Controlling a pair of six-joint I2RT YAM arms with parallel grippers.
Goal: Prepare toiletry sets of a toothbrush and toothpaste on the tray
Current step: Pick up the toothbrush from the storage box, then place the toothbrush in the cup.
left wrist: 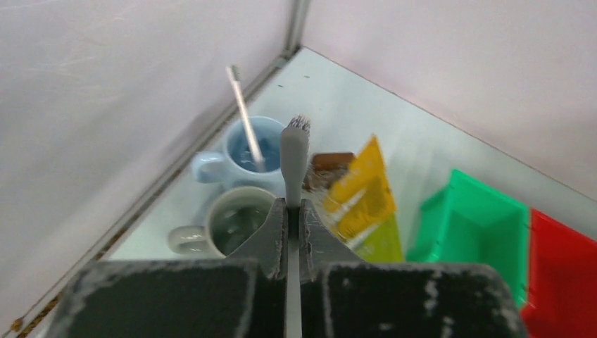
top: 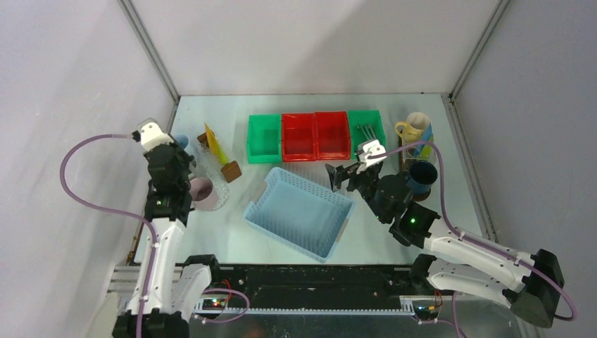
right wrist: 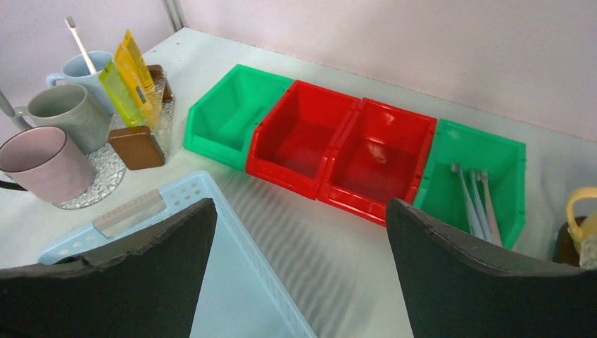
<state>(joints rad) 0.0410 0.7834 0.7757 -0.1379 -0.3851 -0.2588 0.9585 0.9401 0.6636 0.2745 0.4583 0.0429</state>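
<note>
– Position of toothbrush (left wrist: 294, 158), far left?
– Pinched by the left fingers (left wrist: 273, 236), which are pressed together on its handle. Long axis in line with the fingers. Bristle head points straight away from them, toward the far-left corner of the surface (top: 232, 232). Blurred in the wrist view. It sits above the rim of the grey mug (left wrist: 236, 218), not inside it.
– What crowds it?
– Pale blue mug (left wrist: 243, 151) just behind the grey one, with a second toothbrush (left wrist: 245, 116) standing in it and leaning left toward the wall. Yellow tube (left wrist: 359, 193) just right of the head, tilted; the head is apart from both. Nearer the arms is the pink mug (right wrist: 42, 162), on a clear patterned dish (right wrist: 105, 172), with a brown block (right wrist: 137, 146) beside it.
– Middle?
– Light blue basket (top: 262, 204), lying askew. Behind it is a row of bins: green bin (top: 262, 137), two red bins (top: 315, 135), right-hand green bin (top: 376, 120). Spare toothbrushes (right wrist: 475, 204) lie side by side along the bottom of that last one.
– Right side?
– Right fingers (right wrist: 141, 282) spread wide with nothing between them, above the basket's far right corner and facing the bins. Cream mug (top: 412, 129) and dark blue mug (top: 422, 176) by the right wall.
</note>
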